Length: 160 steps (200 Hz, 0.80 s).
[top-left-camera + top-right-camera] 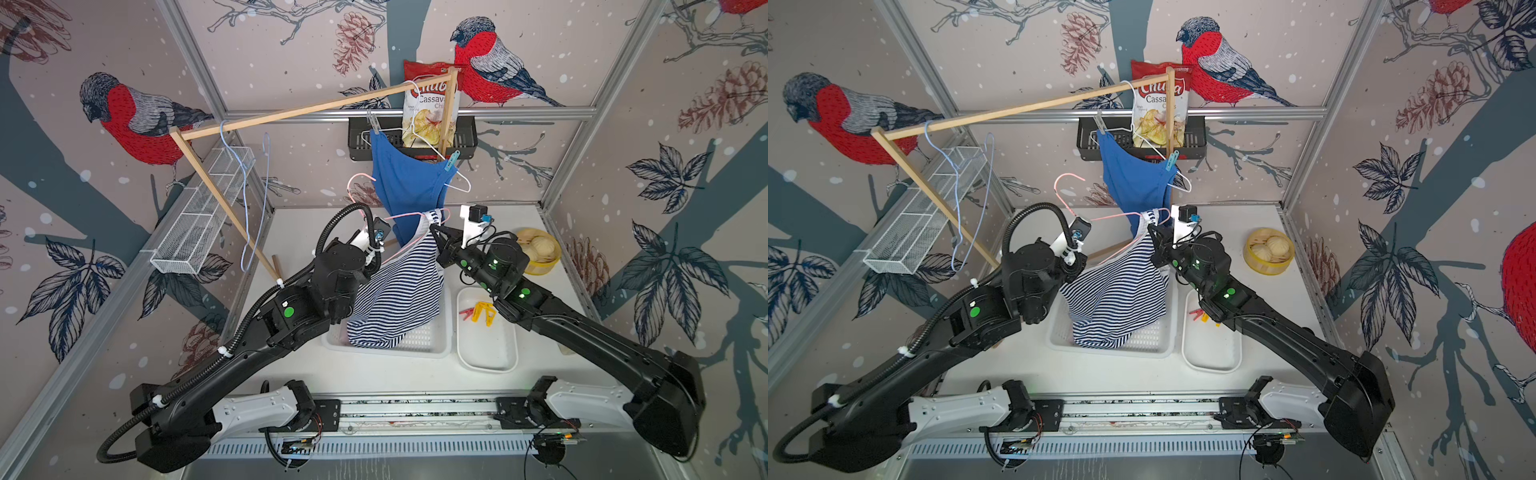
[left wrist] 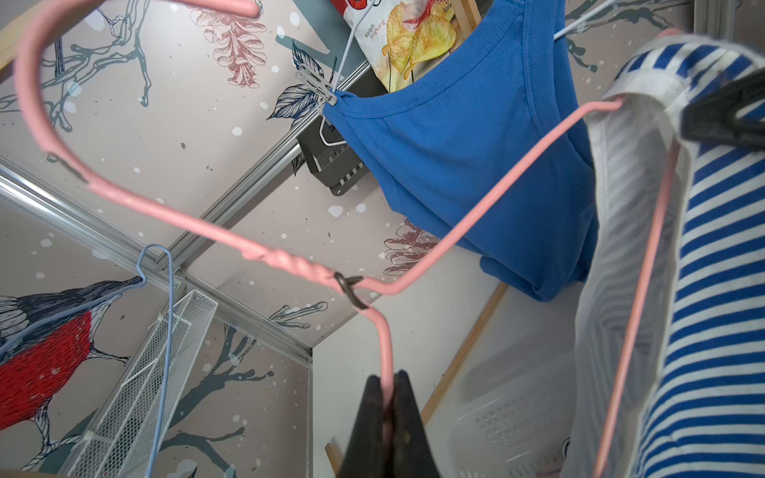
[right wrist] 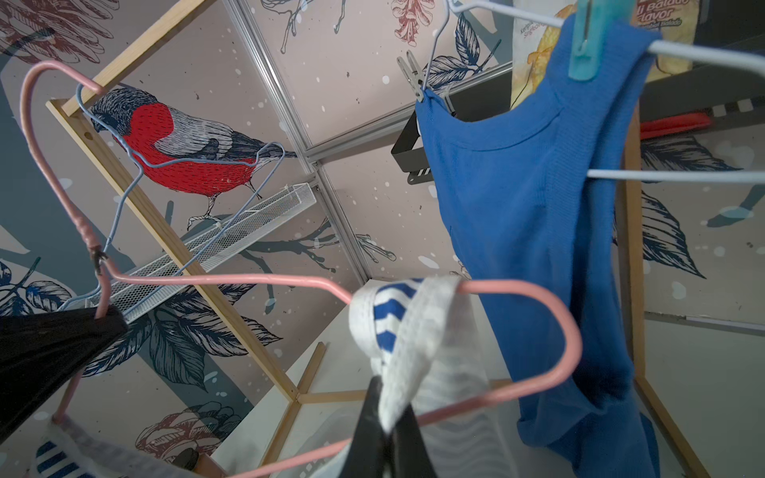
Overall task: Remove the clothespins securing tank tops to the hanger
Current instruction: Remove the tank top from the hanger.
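My left gripper [image 2: 387, 385] is shut on the wire of a pink hanger [image 2: 488, 202], held off the rail. A navy-and-white striped tank top [image 1: 399, 299] hangs from the hanger's right end. My right gripper [image 3: 389, 414] is shut on its white strap [image 3: 414, 331]. Behind, a bright blue tank top [image 1: 409, 178] hangs on a white hanger [image 1: 457, 183]. A grey clothespin [image 1: 374, 123] and a light teal clothespin [image 1: 452, 163] pin it there. A red clothespin [image 1: 467, 312] and yellow clothespins [image 1: 484, 312] lie in a white tray [image 1: 488, 357].
A white slotted basket [image 1: 432, 345] sits under the striped top's hem. The wooden rack [image 1: 291, 112] carries an empty blue hanger [image 1: 249, 199]. A wire mesh bin [image 1: 199, 224] is on the left wall, a chip bag [image 1: 432, 108] at the back, a bamboo steamer [image 1: 538, 249] at right.
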Each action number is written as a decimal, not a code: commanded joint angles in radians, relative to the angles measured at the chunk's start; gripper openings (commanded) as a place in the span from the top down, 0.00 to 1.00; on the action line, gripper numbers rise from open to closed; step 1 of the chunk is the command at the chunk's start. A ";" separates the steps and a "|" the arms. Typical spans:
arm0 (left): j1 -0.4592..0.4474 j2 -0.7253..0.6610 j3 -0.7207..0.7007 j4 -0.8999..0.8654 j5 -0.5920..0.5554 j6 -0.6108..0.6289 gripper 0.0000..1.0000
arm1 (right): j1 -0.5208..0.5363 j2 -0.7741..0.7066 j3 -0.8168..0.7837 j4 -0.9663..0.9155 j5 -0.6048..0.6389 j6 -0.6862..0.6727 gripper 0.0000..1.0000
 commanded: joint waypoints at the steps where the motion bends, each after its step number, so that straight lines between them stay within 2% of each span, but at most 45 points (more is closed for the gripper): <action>1: -0.004 0.008 -0.007 0.042 -0.050 0.034 1.00 | -0.008 -0.025 0.007 -0.007 0.031 -0.007 1.00; 27: -0.005 -0.007 -0.028 0.052 -0.030 0.052 1.00 | -0.050 -0.076 -0.016 0.006 0.060 0.009 1.00; 57: -0.007 -0.066 -0.071 0.100 0.050 0.066 1.00 | -0.148 -0.132 -0.061 -0.005 0.098 0.047 1.00; 102: -0.008 -0.122 -0.093 0.172 0.133 0.092 0.99 | -0.287 -0.168 -0.136 -0.051 0.048 0.103 1.00; 135: -0.008 -0.093 -0.041 0.168 0.155 0.099 0.98 | -0.287 -0.159 -0.178 -0.025 -0.067 0.124 1.00; 160: -0.007 -0.037 0.041 0.124 0.134 0.115 0.97 | -0.235 -0.158 -0.243 0.027 -0.085 0.123 1.00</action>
